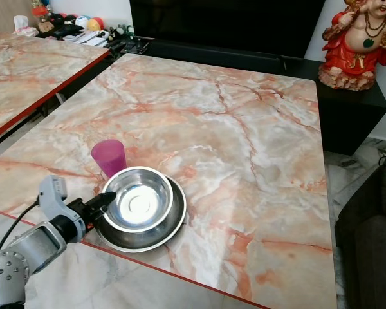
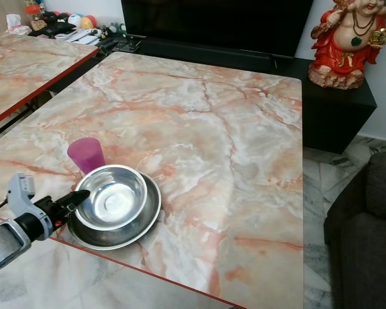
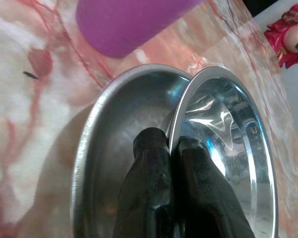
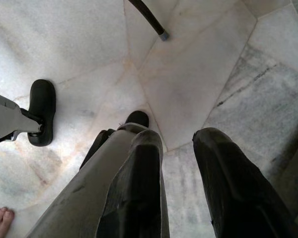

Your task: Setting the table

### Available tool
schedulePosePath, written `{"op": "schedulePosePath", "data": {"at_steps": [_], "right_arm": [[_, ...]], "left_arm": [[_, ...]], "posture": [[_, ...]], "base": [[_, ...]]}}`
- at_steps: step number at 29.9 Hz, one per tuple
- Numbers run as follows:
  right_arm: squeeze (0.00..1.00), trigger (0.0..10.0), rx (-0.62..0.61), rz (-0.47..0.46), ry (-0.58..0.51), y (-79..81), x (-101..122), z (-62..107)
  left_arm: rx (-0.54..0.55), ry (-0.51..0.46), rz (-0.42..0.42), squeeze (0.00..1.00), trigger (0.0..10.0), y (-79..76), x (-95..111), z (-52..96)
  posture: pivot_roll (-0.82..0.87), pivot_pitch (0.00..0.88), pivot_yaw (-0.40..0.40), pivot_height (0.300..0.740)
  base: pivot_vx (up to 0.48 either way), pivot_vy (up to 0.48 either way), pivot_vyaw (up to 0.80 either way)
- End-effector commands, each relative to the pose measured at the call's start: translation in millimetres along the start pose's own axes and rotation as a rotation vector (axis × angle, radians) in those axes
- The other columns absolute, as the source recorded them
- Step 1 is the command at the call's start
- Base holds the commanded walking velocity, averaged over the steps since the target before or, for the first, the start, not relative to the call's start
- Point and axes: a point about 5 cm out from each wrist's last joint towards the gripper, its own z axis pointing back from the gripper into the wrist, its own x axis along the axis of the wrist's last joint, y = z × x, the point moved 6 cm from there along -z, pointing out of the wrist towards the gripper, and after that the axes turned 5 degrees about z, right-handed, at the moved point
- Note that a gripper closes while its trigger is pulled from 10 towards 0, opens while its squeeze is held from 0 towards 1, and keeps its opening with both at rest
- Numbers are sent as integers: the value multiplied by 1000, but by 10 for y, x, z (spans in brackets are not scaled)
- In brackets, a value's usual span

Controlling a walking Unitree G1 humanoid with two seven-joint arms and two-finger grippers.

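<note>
We have the left gripper (image 1: 107,199) at the near edge of the desk (image 1: 244,148), its jaws pinched narrow on the rim of the steel bowl (image 1: 139,201): in the left wrist view one finger (image 3: 149,163) sits outside the bowl wall and the other inside it, with the thin rim between them. The bowl rests in the steel plate (image 1: 156,233), which lies flat on the desk directly under and just beyond the jaws. The pink cup (image 1: 109,157) stands upright just beyond the jaws and a little to one side, close to the plate's rim; whether it touches we cannot tell.

As we judge it, the step in hand is placing or shifting the bowl on its plate. To do it well we should keep the pinch firm, since a thin, slick metal rim can slip or pivot between two fingers. We should move the bowl level and low, so it does not tip or drag the plate toward the desk edge, which is close behind the jaws. We should also steer away from the cup, which would topple easily if nudged.

The right gripper (image 4: 181,173) hangs idle over the marble floor (image 4: 213,64), its jaws apart and holding nothing.

Our count: one bowl, one plate, one cup, two grippers. We see no cutlery on the desk.
</note>
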Motion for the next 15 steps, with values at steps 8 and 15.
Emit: {"op": "schedulePosePath", "data": {"at_steps": [8, 15], "right_arm": [[0, 10000, 9, -7, 21, 40, -68, 9], [0, 10000, 9, -7, 20, 40, -66, 9]], "left_arm": [[25, 11, -34, 0, 10000, 21, 19, -16], [25, 18, -38, 1000, 10000, 23, 9, -15]], "posture": [[63, 154, 29, 740], [62, 154, 28, 740]], "base": [[0, 0, 0], [0, 0, 0]]}}
